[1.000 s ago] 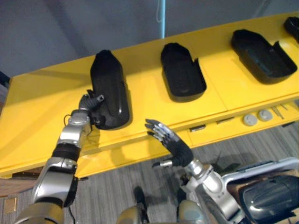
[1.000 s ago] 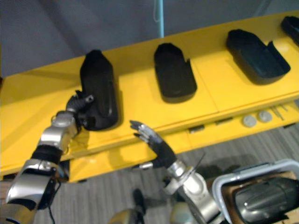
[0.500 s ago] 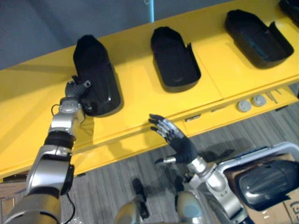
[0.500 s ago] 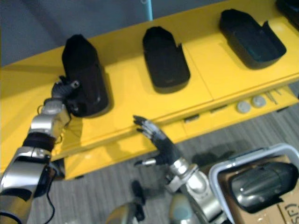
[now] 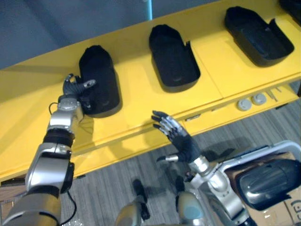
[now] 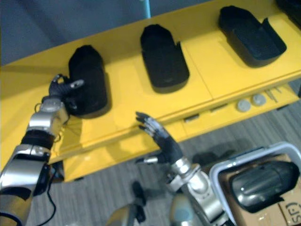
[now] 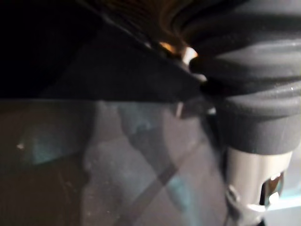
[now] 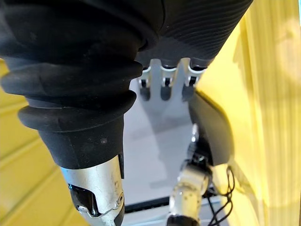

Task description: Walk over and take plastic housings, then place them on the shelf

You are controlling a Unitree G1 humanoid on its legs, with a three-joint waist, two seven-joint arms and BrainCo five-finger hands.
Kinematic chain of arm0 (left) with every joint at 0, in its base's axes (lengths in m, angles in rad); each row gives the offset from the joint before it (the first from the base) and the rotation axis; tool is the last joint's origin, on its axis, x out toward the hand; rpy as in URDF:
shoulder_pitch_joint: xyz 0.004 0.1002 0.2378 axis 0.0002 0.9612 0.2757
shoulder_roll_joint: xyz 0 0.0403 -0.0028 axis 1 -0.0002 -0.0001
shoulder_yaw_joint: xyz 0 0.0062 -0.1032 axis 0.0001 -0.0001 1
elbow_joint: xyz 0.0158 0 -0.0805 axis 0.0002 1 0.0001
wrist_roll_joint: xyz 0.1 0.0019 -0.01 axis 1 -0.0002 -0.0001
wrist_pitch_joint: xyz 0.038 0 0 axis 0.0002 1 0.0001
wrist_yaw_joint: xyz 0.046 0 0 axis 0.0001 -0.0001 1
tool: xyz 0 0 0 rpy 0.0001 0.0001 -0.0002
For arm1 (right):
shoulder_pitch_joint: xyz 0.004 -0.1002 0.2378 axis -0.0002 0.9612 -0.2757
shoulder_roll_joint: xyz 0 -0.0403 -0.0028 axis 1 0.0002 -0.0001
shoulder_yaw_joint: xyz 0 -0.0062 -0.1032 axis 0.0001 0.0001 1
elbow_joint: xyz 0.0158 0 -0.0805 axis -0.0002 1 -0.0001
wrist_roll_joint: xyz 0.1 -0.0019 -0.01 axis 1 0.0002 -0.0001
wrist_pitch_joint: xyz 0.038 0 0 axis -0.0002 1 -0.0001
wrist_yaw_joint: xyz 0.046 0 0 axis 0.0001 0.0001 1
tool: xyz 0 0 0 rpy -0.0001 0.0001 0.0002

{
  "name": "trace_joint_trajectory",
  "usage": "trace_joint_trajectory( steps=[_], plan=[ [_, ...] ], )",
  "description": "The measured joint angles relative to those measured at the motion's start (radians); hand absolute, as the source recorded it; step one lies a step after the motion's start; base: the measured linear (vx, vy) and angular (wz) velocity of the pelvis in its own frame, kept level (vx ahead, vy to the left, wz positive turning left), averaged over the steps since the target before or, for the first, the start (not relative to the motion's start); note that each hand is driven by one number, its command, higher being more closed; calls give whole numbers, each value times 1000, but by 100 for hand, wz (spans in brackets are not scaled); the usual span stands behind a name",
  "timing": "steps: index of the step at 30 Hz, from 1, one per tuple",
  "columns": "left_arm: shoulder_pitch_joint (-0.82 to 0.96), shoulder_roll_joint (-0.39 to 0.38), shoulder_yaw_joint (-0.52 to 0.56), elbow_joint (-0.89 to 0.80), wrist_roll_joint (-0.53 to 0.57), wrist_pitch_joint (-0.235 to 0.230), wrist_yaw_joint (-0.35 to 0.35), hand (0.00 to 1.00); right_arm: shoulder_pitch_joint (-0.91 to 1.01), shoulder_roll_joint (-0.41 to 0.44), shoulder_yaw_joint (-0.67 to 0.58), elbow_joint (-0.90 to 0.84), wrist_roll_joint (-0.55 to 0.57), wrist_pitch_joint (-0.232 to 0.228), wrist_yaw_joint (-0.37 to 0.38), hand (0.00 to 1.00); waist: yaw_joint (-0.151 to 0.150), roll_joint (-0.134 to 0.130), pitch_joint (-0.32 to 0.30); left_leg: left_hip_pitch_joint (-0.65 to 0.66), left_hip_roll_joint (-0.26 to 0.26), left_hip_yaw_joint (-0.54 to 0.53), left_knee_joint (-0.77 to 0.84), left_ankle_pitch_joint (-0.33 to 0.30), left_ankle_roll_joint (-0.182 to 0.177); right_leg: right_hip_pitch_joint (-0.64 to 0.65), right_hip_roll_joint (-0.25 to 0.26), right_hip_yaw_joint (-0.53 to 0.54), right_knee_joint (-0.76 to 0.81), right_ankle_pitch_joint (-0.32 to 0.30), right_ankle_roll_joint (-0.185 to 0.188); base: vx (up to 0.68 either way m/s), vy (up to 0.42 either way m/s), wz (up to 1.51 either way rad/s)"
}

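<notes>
Three black plastic housings, and a fourth at the view's edge, lie in a row on the yellow shelf (image 5: 141, 101). The left housing (image 5: 99, 77) rests near the shelf's front. My left hand (image 5: 71, 92) is open against its left side, fingers raised and thumb pointing at the shell; I cannot tell whether it still touches. In the left wrist view the glossy dark housing (image 7: 94, 155) is very close. The middle housing (image 5: 173, 59) and the right housing (image 5: 258, 35) lie with their hollow sides up. My right hand (image 5: 181, 139) hangs open and empty in front of the shelf edge, its fingers (image 8: 162, 89) straight.
A white-rimmed bin (image 5: 256, 153) at lower right holds another dark housing (image 5: 268, 181). Two small grey discs (image 5: 244, 103) sit on the lower yellow ledge. Grey carpet lies below the shelf, and a grey wall stands behind it.
My left hand, curled on the left housing's edge a second ago, has straightened its fingers and let go. The view has shifted slightly. The right hand stays open in much the same place.
</notes>
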Motion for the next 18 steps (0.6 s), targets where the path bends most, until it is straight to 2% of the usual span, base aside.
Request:
trace_joint_trajectory(
  steps=[6, 9, 12, 15, 17, 18],
  plan=[
    [11, 17, 2, 16, -14, 16, -11, 0, 23, 8, 41, -1, -3, -14, -4, 0, -16, 0, -2, 19, 2, -1, -1, -2, -1, 36, 3, -3, -38, 8, 8, 0, 0, 0],
    [17, 17, 3, 16, 20, 16, -11, 0, 38, 10, 48, -1, -21, -31, -6, 0, -17, 1, -5, 29, 4, 0, -2, -4, -2, 62, 6, -5, -72, 23, 8, 23, 6, -1],
    [17, 19, 14, 26, 95, 21, -8, 0, 65, 21, 49, -3, -44, -67, -12, 0, -17, 0, -30, 34, 6, 0, -2, -5, -4, 86, 10, -9, -107, 41, 8, 39, 1, 0],
    [15, 26, 35, 26, 149, 12, -11, 0, 69, 23, 65, -3, -93, -110, -56, 0, -15, -5, -84, 39, 7, 3, -2, -5, -4, 100, 12, -8, -131, 51, 5, 50, -8, -2],
    [6, 46, 34, 25, 163, -15, -14, 0, 63, 29, 64, -3, -128, -144, -88, 0, -13, -10, -107, 66, 6, 4, -2, -5, -4, 133, 12, -7, -145, 52, 4, 32, -5, -5],
    [5, 66, 34, 22, 162, -45, -17, 0, 63, 29, 64, -2, -166, -168, -119, 0, -13, -8, -135, 66, 7, 4, -2, -5, -4, 135, 12, -7, -149, 53, 3, 12, -10, -4]
  ],
)
